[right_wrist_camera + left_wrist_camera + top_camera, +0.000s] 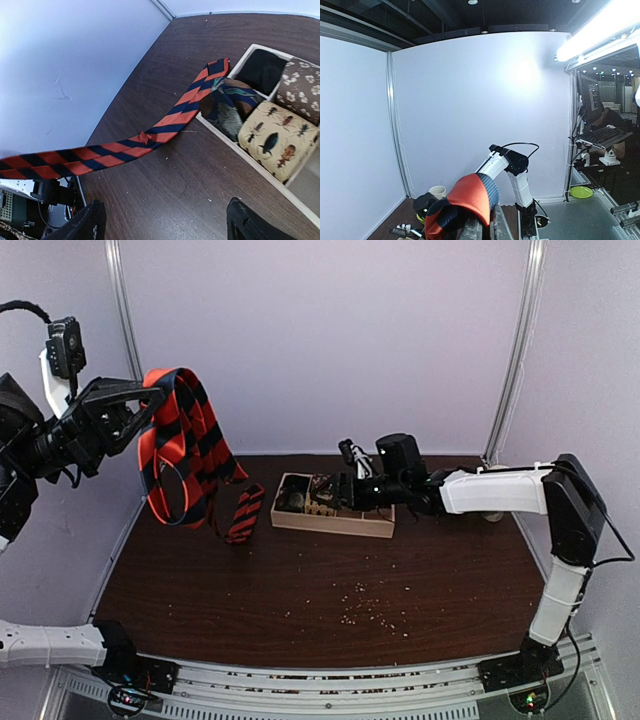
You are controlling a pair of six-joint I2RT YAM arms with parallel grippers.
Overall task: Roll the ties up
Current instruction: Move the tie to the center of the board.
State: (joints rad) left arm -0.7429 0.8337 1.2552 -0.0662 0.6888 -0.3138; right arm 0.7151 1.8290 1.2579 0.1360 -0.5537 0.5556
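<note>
The red-orange and black striped tie (185,450) hangs in loops from my left gripper (150,400), which is raised high at the left and shut on it. Its lower end (243,513) rests on the dark table beside the wooden tray (330,525). In the left wrist view the tie (470,200) drapes over the closed fingers (487,231). My right gripper (338,490) hovers over the tray's middle. In the right wrist view it (165,225) is open over bare table, and the tie (150,135) stretches from the left edge to the tray corner.
The tray (225,141) holds patterned fabric rolls: a cream one with beetles (275,145), a brown floral one (300,87) and a dark one (260,70). Small crumbs (360,610) dot the table's middle. A white mug (438,191) stands at the back.
</note>
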